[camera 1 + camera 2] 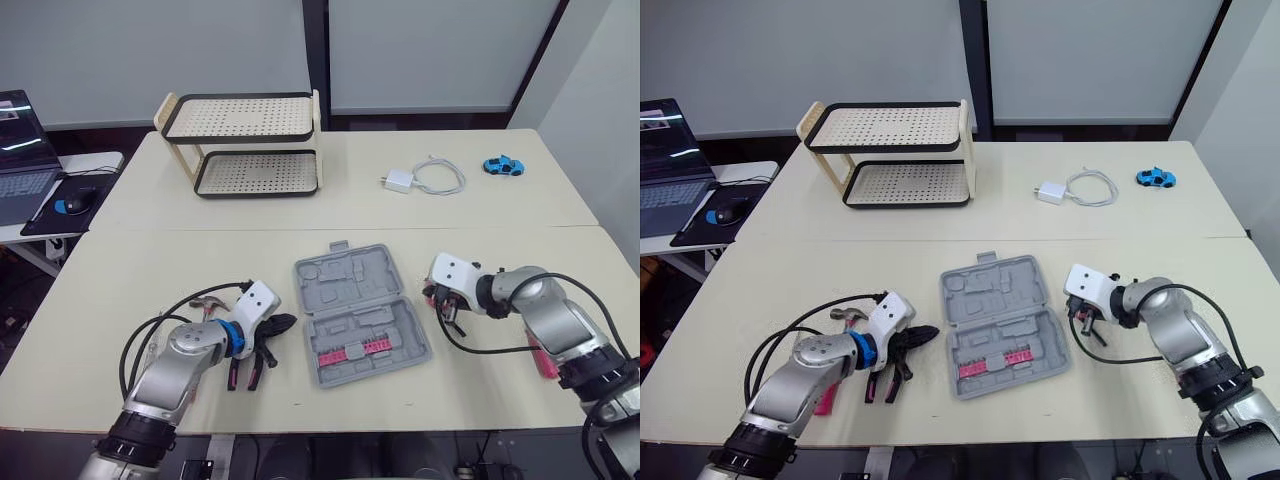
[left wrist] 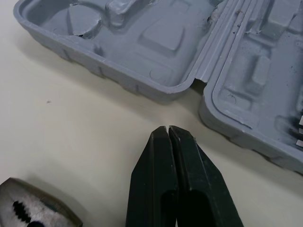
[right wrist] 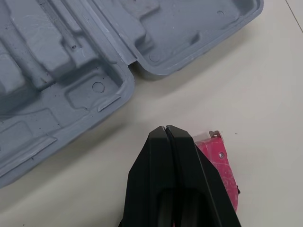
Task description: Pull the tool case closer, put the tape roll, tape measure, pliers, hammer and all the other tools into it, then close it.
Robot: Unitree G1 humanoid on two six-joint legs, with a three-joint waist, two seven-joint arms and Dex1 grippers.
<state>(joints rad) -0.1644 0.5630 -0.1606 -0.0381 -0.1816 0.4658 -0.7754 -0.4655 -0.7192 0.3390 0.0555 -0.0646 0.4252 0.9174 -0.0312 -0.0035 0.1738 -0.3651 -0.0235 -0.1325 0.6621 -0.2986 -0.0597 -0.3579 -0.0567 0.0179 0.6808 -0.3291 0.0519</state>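
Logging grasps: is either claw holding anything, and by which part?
Nothing is held. The left claw and right claw are both shut on nothing.

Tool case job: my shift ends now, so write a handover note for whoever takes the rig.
The tool case lies open between the arms, a pink bit holder in it.
Left gripper: shut, empty, beside the pliers and hammer.
Right gripper: shut, by a pink tool right of the case.
To do: load pliers, hammer, pink tool and the rest, then close it.

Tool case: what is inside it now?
The open tool case holds only a pink strip of small bits in its near half; other recesses look empty. Nothing covers its interior.
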